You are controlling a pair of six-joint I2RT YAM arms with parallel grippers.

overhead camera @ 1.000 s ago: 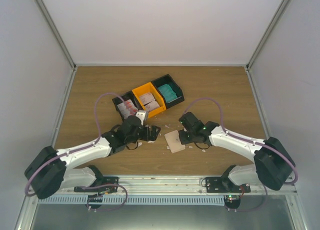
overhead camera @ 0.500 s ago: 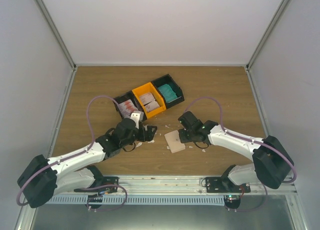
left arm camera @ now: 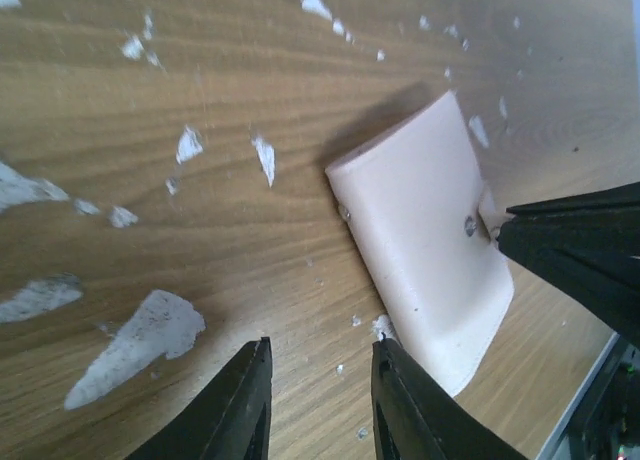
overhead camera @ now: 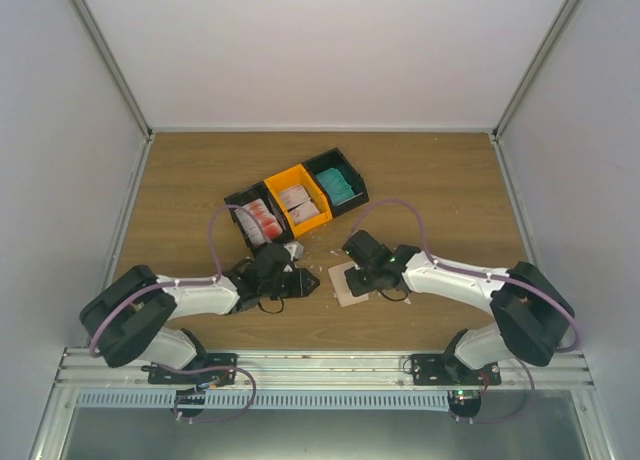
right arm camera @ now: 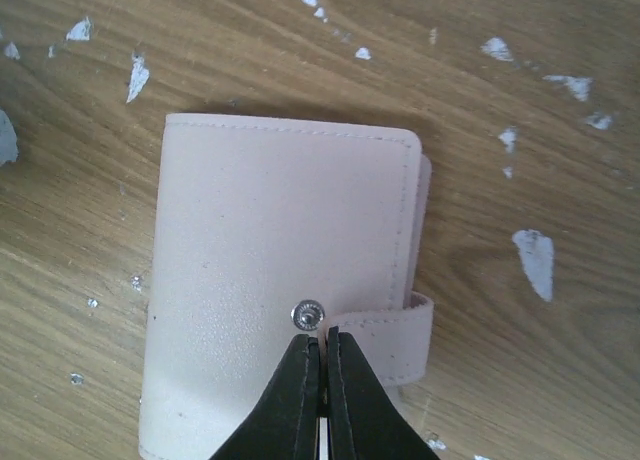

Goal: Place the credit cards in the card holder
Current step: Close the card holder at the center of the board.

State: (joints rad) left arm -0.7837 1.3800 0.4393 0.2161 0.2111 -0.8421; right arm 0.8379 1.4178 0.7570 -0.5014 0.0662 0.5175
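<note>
Two hands: left hand (overhead camera: 308, 280) and right hand (overhead camera: 352, 278) are both low over the tabletop (overhead camera: 440, 190), near the centre of the overhead frame, facing each other.
Left hand state: fingers (left arm camera: 245, 405) stand a narrow gap apart with nothing between them; bare wood shows in the gap.
Right hand state: fingers pressed together, tips at the tab (right arm camera: 392, 330) just beside the snap (right arm camera: 307, 314); whether they pinch the tab cannot be told.
Card holder (right arm camera: 270, 220): pale beige, closed, lying flat on the wood between the two hands, just right of centre in the overhead frame.
Credit cards (overhead camera: 338, 186): all in the bins (overhead camera: 272, 188). A teal stack is in the upper-right black one, and white cards with red markings are in the orange middle one and the lower-left black one.
Bins: three joined in a slanted row, above and left of the holder, apart from it.
Scraps (left arm camera: 135, 345): small white flecks scattered over the wood around the holder.
</note>
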